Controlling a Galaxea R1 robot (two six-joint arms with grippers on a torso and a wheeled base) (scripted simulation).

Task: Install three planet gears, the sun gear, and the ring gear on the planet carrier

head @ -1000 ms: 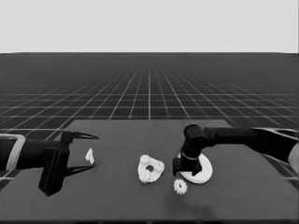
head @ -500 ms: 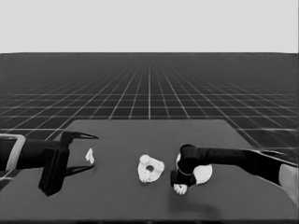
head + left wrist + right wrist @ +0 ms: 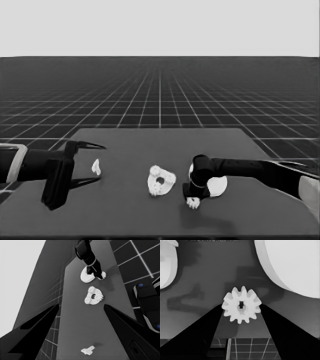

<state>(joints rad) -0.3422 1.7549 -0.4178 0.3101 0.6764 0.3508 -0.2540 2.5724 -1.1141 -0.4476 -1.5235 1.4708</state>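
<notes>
Gear in hand: a small toothed gear [image 3: 241,305] sits between the two fingers of the right gripper [image 3: 193,200], near the worktop's front edge; the right wrist view shows both fingers touching its teeth on either side, so the jaws are closed to the gear's width and appear to grip it.
Whether lifted: I cannot tell if the gear is off the worktop [image 3: 125,210] or resting on it.
Smaller round part: it [image 3: 161,180] lies mid-worktop, just left of the right gripper, with toothed gears [image 3: 93,296] already seated on it around the centre hole; their number is hard to count.
Larger round part: it [image 3: 217,186] lies just behind the right gripper, partly hidden by the arm, not yet placed.
Step in hand: by my reading, picking up one more gear for the smaller round part.
Next move calls for: raising the gear clear, carrying it left over the smaller round part, and lowering it so its teeth mesh with the seated gears.
Left gripper: it [image 3: 80,164] is parked over the worktop's left end, jaws wide apart and empty.
Thin white piece: it [image 3: 96,167] lies near the left fingers, not held.
</notes>
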